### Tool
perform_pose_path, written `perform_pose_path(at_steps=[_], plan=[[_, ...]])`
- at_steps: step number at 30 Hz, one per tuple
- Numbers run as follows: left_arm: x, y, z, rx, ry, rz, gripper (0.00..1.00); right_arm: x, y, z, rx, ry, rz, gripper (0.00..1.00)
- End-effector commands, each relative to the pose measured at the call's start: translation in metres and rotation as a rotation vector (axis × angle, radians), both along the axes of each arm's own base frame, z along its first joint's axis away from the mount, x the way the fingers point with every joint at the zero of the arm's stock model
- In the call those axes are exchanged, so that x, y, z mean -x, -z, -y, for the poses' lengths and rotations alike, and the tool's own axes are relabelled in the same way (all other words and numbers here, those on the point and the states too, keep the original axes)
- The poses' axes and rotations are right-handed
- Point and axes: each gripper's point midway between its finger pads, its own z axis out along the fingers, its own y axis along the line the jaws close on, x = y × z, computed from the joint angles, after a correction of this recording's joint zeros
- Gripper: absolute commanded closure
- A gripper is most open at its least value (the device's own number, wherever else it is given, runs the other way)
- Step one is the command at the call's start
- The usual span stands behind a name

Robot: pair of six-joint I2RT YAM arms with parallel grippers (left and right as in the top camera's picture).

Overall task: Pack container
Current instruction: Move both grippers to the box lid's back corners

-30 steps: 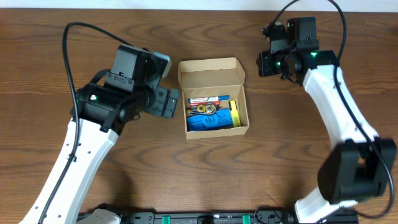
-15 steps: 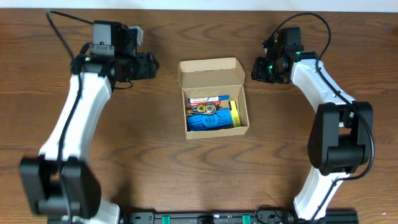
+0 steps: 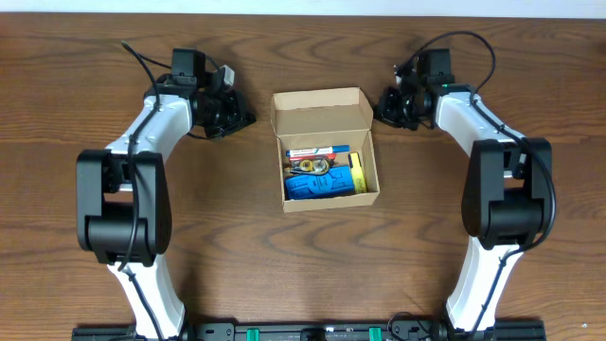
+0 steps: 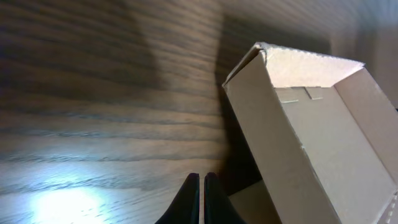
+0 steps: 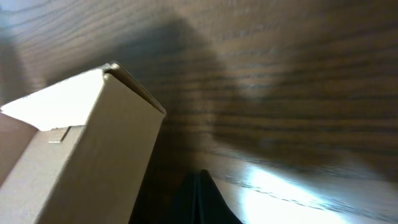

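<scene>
The container (image 3: 322,114) is a tan cardboard box in the middle of the table. Its flap lid stands open at the back. Inside lie a blue item (image 3: 317,187), a yellow item (image 3: 357,173) and red-and-white pens (image 3: 312,152). My left gripper (image 3: 248,120) is shut and empty, low over the wood just left of the lid. In the left wrist view its tips (image 4: 201,178) point at the container's outer corner (image 4: 292,143). My right gripper (image 3: 379,109) is shut and empty beside the lid's right end. In the right wrist view its tips (image 5: 200,174) are next to the container's wall (image 5: 87,149).
The brown wooden table (image 3: 189,237) carries only the container. Both arms reach in from the front edge and fold back toward the far side. A black rail (image 3: 303,332) runs along the front edge.
The left arm swung back from the container's left side to the lid's left end, and its gripper went from open to shut. The right gripper moved slightly closer to the lid.
</scene>
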Motion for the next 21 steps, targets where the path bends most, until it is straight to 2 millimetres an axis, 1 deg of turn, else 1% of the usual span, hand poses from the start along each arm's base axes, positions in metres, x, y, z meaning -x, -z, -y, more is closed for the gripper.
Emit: perform_pose_path(at_steps=[1,5,7,10,15,21], plan=[[-0.005,-0.009,0.012,0.102,-0.002,-0.005,0.94,0.004,-0.001,-0.015,-0.098,0.012,-0.042,0.99],[-0.015,-0.018,0.020,0.157,0.021,0.008,0.95,0.001,-0.005,-0.023,-0.133,0.025,-0.045,0.99],[-0.019,-0.022,0.025,0.186,0.035,0.005,0.94,0.002,-0.009,-0.032,-0.164,0.007,-0.042,0.99],[-0.019,-0.020,0.025,0.185,0.032,-0.020,0.94,0.004,-0.009,-0.037,-0.170,0.005,-0.051,0.99],[-0.010,-0.011,0.020,0.150,0.012,-0.078,0.94,0.004,-0.009,-0.038,-0.170,0.002,-0.050,0.99],[0.013,0.004,0.012,0.080,-0.008,-0.198,0.94,0.004,-0.009,-0.038,-0.170,0.002,-0.050,0.99]])
